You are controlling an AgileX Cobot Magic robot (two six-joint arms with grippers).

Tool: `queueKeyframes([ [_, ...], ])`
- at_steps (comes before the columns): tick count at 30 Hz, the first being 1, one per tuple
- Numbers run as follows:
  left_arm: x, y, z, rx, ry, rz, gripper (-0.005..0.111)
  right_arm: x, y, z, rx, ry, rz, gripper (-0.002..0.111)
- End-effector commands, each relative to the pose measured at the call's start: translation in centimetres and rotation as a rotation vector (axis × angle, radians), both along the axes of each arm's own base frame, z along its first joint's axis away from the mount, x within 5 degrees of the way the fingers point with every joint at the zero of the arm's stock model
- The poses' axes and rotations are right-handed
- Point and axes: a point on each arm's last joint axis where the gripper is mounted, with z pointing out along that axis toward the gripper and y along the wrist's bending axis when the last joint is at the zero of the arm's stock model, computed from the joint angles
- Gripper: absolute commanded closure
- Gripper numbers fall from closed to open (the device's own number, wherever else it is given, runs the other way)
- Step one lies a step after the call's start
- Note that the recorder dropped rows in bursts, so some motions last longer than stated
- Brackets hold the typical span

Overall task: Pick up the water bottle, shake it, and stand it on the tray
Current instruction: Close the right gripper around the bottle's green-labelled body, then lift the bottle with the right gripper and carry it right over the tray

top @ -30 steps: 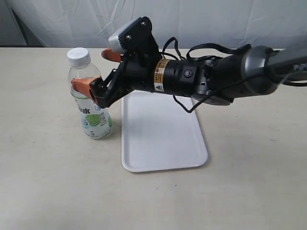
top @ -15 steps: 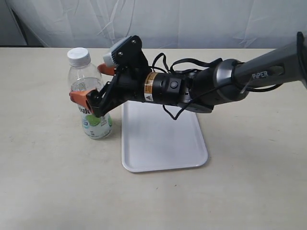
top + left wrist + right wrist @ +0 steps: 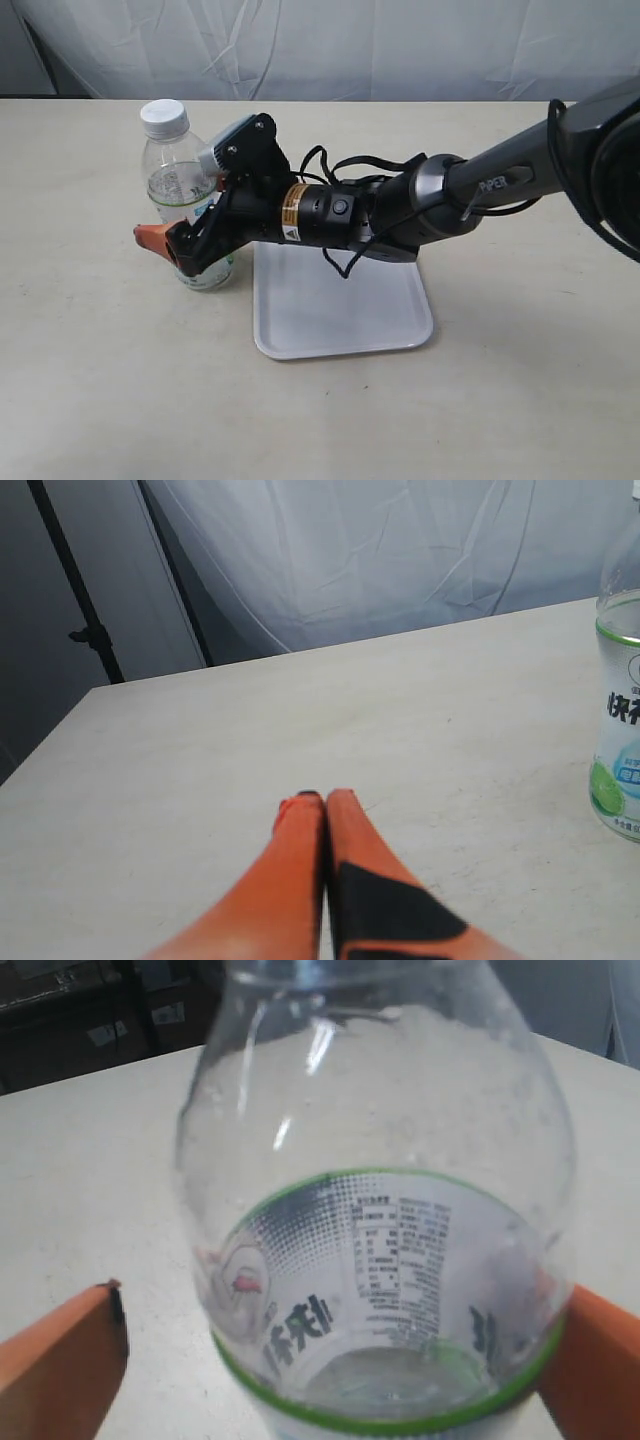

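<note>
The water bottle (image 3: 178, 172) stands upright on the table just left of the white tray (image 3: 345, 320), its white cap (image 3: 164, 117) on. My right gripper (image 3: 178, 212) reaches across over the tray and is open around the bottle's labelled lower half. One orange finger (image 3: 150, 239) shows in front; the other is hidden behind the bottle. In the right wrist view the bottle (image 3: 380, 1220) fills the space between the fingers (image 3: 60, 1355), with a gap on one side. My left gripper (image 3: 317, 798) is shut on nothing, high over the table, with the bottle (image 3: 620, 710) off to its side.
The right arm and its black cables (image 3: 360, 170) hang over the tray's far end. A white cloth backdrop (image 3: 400, 45) runs behind the table. A dark stand pole (image 3: 80, 600) shows beyond the table edge in the left wrist view.
My right gripper has dropped from the bottle's shoulder height to its label and pushed further left, so the bottle now sits deeper between the open fingers. The bottle has not moved.
</note>
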Motion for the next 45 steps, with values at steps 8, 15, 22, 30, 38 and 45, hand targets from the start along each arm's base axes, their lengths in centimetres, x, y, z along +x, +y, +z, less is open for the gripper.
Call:
queueKeyframes([
  [8,0.0,0.0,-0.1,-0.004,-0.005,0.0,0.106,0.0,0.3,0.7,0.061,-0.018,0.01,0.004],
  [15,0.0,0.0,-0.1,-0.004,-0.005,0.0,0.106,0.7,0.1,0.5,0.058,0.046,-0.105,0.008],
  [22,0.0,0.0,-0.1,-0.004,-0.005,0.0,0.106,0.4,0.4,0.3,0.03,0.026,-0.09,0.098],
  [30,0.0,0.0,-0.1,-0.004,-0.005,0.0,0.106,-0.3,0.7,2.5,0.077,0.117,-0.087,0.109],
  [38,0.0,0.0,-0.1,-0.004,-0.005,0.0,0.106,-0.9,-2.8,13.8,-0.004,-0.052,-0.254,0.109],
  [45,0.0,0.0,-0.1,-0.004,-0.005,0.0,0.106,-2.7,-8.9,15.5,-0.108,-0.044,-0.39,0.109],
])
